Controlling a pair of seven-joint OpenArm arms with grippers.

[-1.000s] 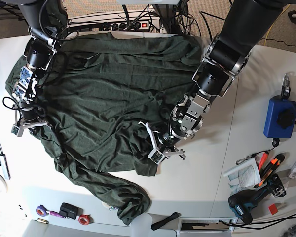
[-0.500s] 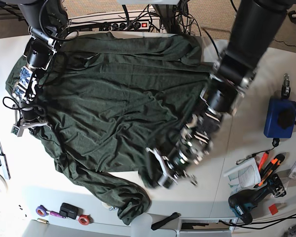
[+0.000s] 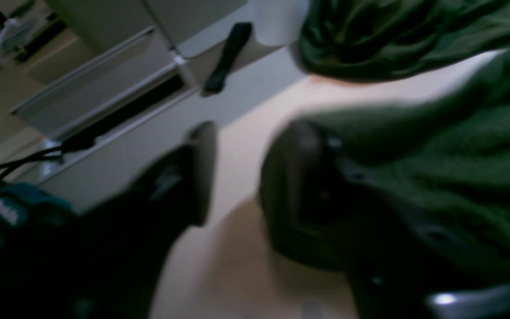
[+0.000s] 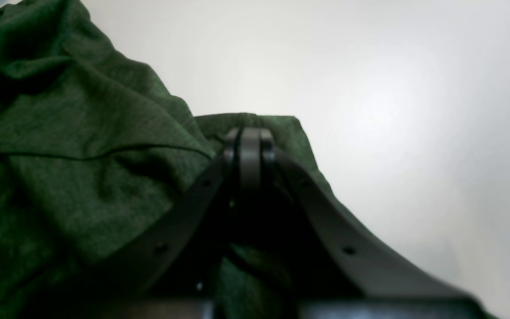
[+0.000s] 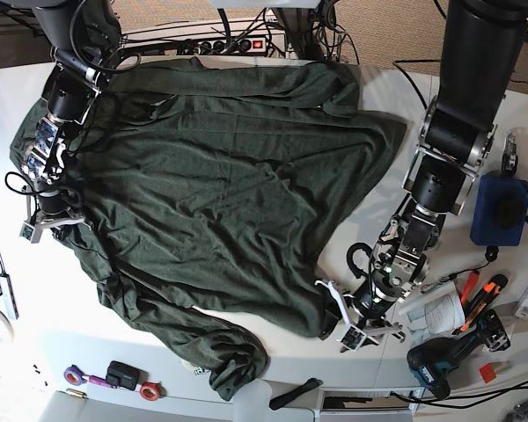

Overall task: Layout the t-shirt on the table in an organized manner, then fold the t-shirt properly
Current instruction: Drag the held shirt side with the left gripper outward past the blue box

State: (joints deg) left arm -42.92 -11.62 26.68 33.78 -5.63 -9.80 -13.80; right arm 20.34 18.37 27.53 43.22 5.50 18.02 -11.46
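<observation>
The dark green t-shirt point(image 5: 211, 176) lies spread over most of the white table point(image 5: 334, 369). One bunched sleeve point(image 5: 233, 365) trails toward the front edge. My left gripper point(image 5: 343, 318) stands open just right of the shirt's front hem corner point(image 5: 319, 318). In the blurred left wrist view only bare table point(image 3: 237, 248) shows between its fingers point(image 3: 199, 173), and the t-shirt point(image 3: 458, 177) lies beside the right one. At the shirt's left edge my right gripper point(image 5: 42, 224) is shut on the t-shirt. The right wrist view shows this gripper point(image 4: 248, 148) pinching a fold of the t-shirt point(image 4: 82, 155).
On the table's right side are a blue pouch point(image 5: 500, 208), a teal drill point(image 5: 440, 362), markers point(image 5: 480, 294) and a booklet point(image 5: 431, 309). A power strip point(image 5: 238, 42) runs along the back. Tape rolls point(image 5: 75, 375) and a black strap point(image 5: 295, 393) lie near the front edge.
My left gripper pulled the shirt's front hem corner to the right and toward the front, then opened and let it go. The right arm has not moved.
</observation>
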